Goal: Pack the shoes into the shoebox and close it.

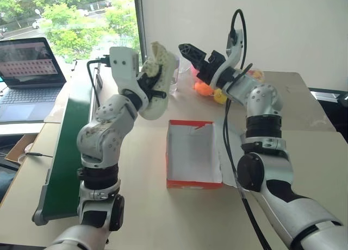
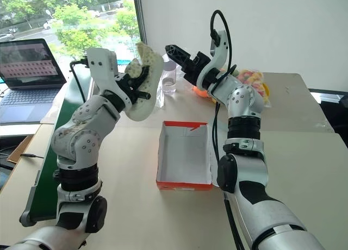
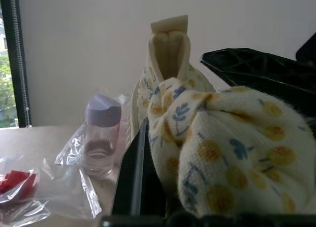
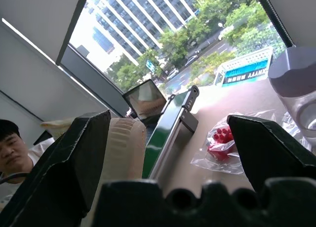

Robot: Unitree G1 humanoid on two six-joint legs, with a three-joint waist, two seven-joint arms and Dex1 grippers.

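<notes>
On the pale beige tabletop (image 1: pixel 163 217), near its middle, sits the flat red-orange cardboard shoebox (image 1: pixel 194 154). It is open and white inside, with nothing in it. Its lid lies flat beside it, partly hidden by the right arm. A white wall stands behind the tabletop, and a big window at the back left corner shows green trees.

Above the far half of the tabletop, the left end effector (image 1: pixel 157 87) is clamped shut on one cream-white fabric shoe (image 1: pixel 159 82), holding it up in the air with the sole turned outward. The right end effector (image 1: pixel 186 49) is just beside the shoe, with its two black fingers spread wide apart and nothing between them.

Along the left edge runs a long dark green belt (image 1: pixel 68 147). Past it, an open grey laptop (image 1: pixel 27 79) rests on a lower desk. Near the back edge sits a clear bag of orange and yellow toys (image 1: pixel 209 89).

The left wrist view shows what the eye views do not: the shoe's cloth has small yellow dots and blue leaves printed on it, and a small clear plastic bottle with a pale purple cap (image 3: pixel 101 135) stands by crinkly clear bags. The right wrist view shows tall buildings outside, a clear bag of small red pieces (image 4: pixel 220 140) and a person at the edge.

The writing on a blue sign outside is too small to read.
</notes>
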